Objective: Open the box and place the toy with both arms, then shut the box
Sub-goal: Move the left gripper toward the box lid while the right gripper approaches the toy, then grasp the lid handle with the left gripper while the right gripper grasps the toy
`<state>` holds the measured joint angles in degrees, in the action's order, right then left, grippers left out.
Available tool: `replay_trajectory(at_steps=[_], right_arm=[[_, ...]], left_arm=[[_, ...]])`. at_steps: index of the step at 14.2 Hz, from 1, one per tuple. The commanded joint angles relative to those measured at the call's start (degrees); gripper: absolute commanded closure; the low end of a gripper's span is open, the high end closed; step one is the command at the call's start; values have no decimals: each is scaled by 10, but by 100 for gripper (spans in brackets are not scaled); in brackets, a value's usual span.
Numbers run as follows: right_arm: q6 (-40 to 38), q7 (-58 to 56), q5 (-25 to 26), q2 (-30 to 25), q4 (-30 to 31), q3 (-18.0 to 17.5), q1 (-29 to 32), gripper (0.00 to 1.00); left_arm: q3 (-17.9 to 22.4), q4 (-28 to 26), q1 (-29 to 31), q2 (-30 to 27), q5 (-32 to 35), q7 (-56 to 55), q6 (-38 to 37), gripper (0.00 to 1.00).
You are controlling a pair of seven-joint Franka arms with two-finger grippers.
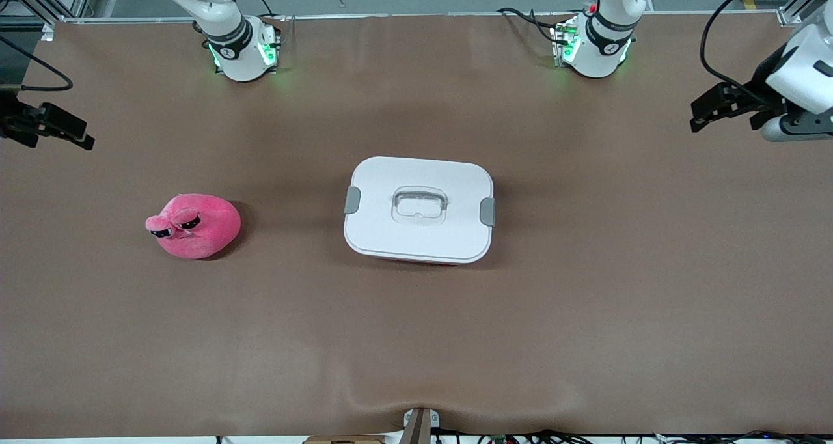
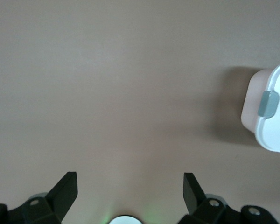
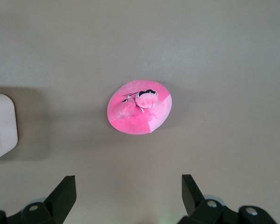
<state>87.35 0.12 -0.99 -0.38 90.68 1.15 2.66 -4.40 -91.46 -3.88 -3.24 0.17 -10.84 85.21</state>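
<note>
The box (image 1: 420,209) stands shut in the middle of the table, its white lid on with a grey clip at each end and a clear handle on top. The pink plush toy (image 1: 195,226) lies beside it toward the right arm's end, eyes up. My right gripper (image 1: 81,135) hangs open and empty over the table's edge at that end; its wrist view shows the toy (image 3: 140,113) below and a corner of the box (image 3: 2,121). My left gripper (image 1: 699,115) hangs open and empty over the other end. The box's clipped end (image 2: 270,116) shows in the left wrist view, past the left gripper (image 2: 129,179). The right gripper (image 3: 129,182) holds nothing.
A brown mat (image 1: 416,340) covers the table. The two arm bases (image 1: 244,50) (image 1: 595,47) glow green along the table's edge farthest from the front camera. A small bracket (image 1: 420,424) sits at the nearest edge.
</note>
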Motion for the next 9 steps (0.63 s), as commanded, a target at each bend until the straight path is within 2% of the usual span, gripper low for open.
replay_trajectory(at_steps=[1,5,7,9], right_arm=[[40,-5,9,5,35,-1,-5,0],[77,-5,3,29,70,-1,-6,0],[83,-5,3,40,84,-1,-6,0],[126,-5,3,40,127,-1,-4,0]], left_arm=[[-45,20,-5,23,-7,-97,-13,0],[-101,23,-6,60,-51,-268,31,0],[-143,23,-8,77,-53,-352,60,0],[-169,23,-21,110,-49,-465,99,0]])
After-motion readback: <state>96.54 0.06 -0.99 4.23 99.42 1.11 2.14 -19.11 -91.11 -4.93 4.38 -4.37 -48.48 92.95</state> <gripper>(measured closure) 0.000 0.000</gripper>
